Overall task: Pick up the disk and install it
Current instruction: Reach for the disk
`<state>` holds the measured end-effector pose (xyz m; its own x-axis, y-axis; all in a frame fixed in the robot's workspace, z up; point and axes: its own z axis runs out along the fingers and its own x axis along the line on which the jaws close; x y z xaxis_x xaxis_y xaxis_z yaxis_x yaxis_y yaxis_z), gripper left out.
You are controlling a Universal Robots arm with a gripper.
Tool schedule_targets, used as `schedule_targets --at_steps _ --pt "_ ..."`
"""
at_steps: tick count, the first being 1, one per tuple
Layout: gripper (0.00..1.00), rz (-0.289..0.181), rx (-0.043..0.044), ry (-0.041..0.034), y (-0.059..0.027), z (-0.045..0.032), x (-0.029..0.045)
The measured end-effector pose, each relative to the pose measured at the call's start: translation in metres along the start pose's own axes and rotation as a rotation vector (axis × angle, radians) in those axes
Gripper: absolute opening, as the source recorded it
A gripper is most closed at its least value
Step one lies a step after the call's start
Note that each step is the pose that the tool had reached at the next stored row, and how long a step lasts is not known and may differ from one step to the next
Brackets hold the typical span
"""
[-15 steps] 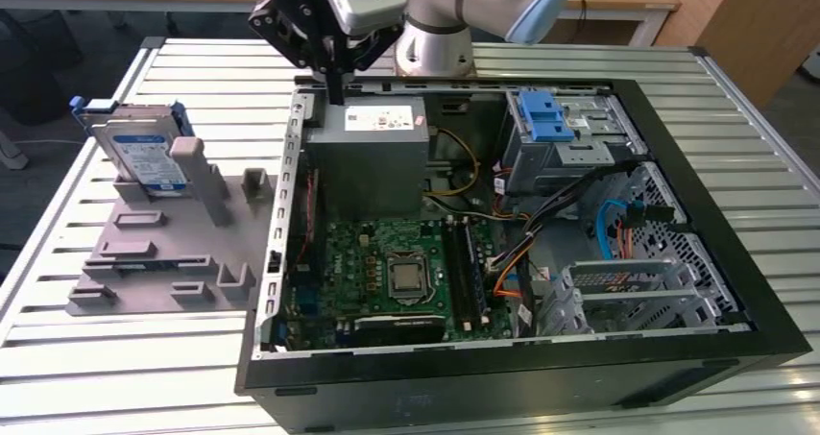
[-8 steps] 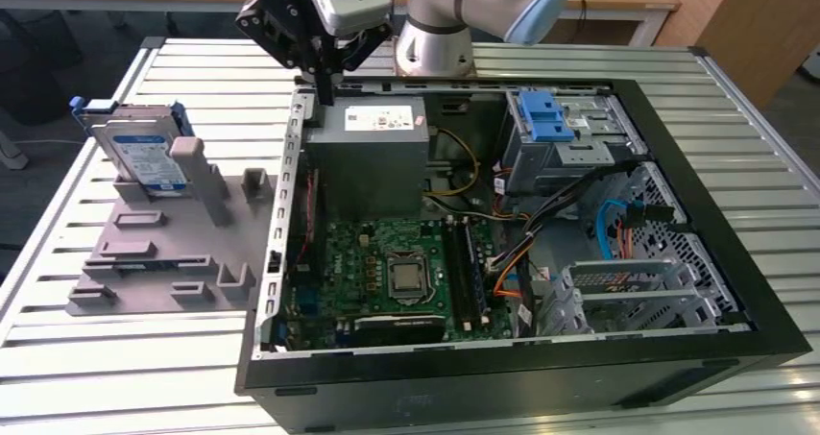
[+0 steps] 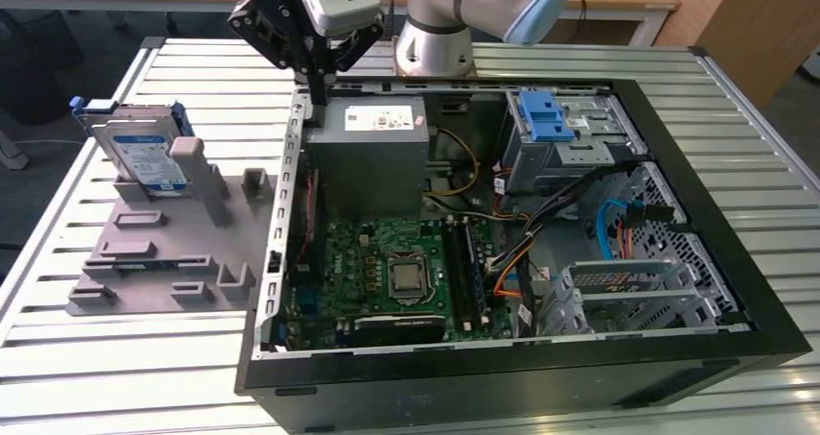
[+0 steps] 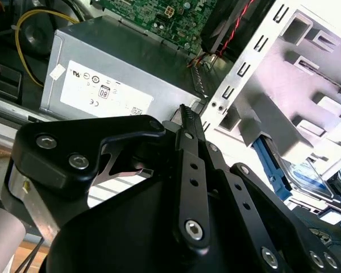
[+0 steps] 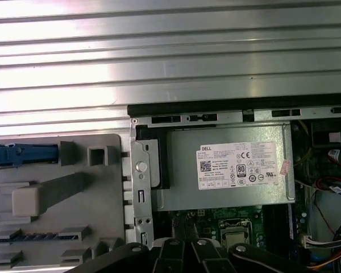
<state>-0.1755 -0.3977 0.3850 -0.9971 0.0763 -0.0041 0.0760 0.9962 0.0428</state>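
Because the computer case (image 3: 513,370) lay on its side with its open side up, the arm could likely reach down into it. At about one o'clock in the exterior view sat the silver drive cage (image 3: 570,142) with its blue latch (image 3: 544,120), and I think that is where the disk belongs. The disk (image 3: 138,157) was not in there yet. It stood on its edge in a grey holder (image 3: 167,262) on the slatted metal table (image 3: 115,377), at about ten o'clock in the exterior view, well apart from the case. Standing up like that left its top edge free, which probably made it easy to grab from above. It was flat and silver-grey, with a blue and white label and a blue plastic bracket around it. In the first wrist view the disk (image 5: 23,154) showed as a blue edge poking out of the holder. The gripper (image 3: 315,94) hung at about twelve o'clock, over the case wall beside the grey power supply (image 3: 365,157), not near the disk. Its fingers (image 4: 184,136) looked pressed together, with nothing between them.
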Motion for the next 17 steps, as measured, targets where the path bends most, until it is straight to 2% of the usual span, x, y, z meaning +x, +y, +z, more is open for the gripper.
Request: schedule_targets --at_steps 17 --pt "0.11 0.0 0.0003 0.0044 -0.0007 0.002 0.0112"
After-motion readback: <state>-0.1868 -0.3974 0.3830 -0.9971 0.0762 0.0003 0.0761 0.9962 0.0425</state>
